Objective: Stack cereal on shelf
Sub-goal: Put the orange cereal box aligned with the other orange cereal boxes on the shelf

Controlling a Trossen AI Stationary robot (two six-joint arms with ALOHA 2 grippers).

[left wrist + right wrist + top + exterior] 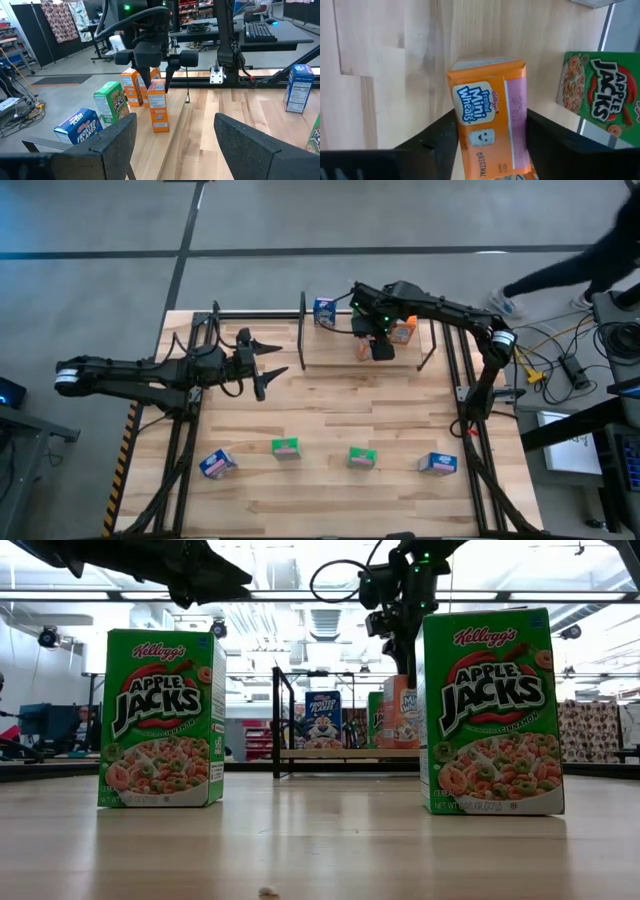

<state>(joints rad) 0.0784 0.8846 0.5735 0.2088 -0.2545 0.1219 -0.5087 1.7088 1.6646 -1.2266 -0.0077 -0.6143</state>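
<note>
We are in the placing step: the right gripper [381, 350] hangs over the shelf [340, 358] at upper centre of the high view, its fingers straddling an orange box [492, 125]. In the right wrist view both fingers sit on either side of that box, but we cannot tell whether they clamp it, are still closing on it or have just let go.

In the left wrist view the box stands upright on the shelf board beside 2 more orange boxes [131, 87], with a green box [111, 102] and a blue box [75, 126] close by.

The left gripper [272, 369] waits at left centre, jaws spread and empty.

4 boxes line the lower edge of the table: blue [217, 464], green [286, 447], green [362, 458], blue [437, 464]. Next we judge the right arm must grip the orange box and shift it along the shelf without tipping the row, then fetch 1 of these.
</note>
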